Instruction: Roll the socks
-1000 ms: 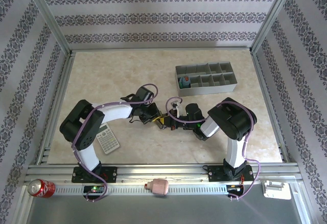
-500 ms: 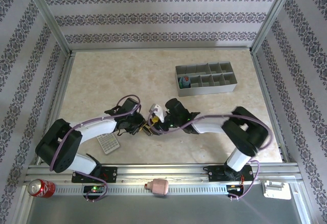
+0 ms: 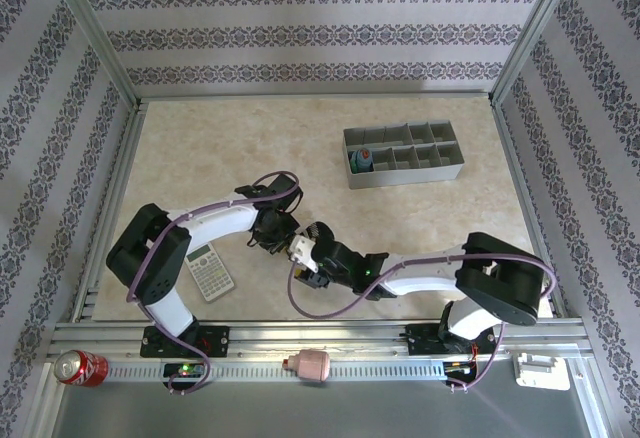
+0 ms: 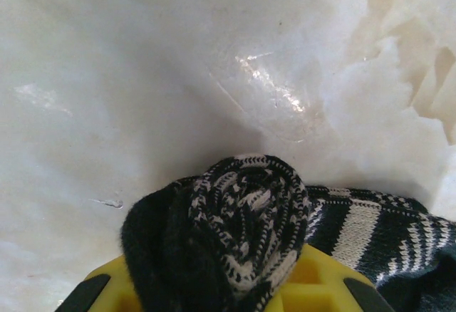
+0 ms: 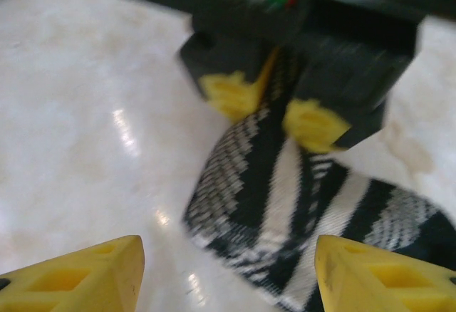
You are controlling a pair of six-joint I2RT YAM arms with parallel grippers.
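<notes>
The black-and-white striped sock (image 4: 242, 212) lies on the marble table with its rolled end bunched between my left gripper's yellow fingers. The left gripper (image 4: 214, 287) is shut on that roll. From the right wrist view, the sock's flat striped part (image 5: 285, 205) spreads on the table and the left gripper (image 5: 274, 105) pinches its far end. My right gripper (image 5: 228, 276) stands open, its fingertips wide apart on either side of the sock's near end and holding nothing. In the top view the left gripper (image 3: 287, 238) and right gripper (image 3: 304, 260) meet near the table's middle front. A blue-grey and orange sock (image 3: 362, 161) sits bundled in the organiser.
A grey compartment organiser (image 3: 440, 170) stands at the back right. A grey calculator (image 3: 210, 270) lies beside the left arm near the front edge. On the front rail sit a red can (image 3: 78, 366) and a pink object (image 3: 312, 363).
My right gripper has opened and its arm has stretched left and nearer the front edge. The left arm dropped forward, then swung back, keeping hold of the striped sock.
</notes>
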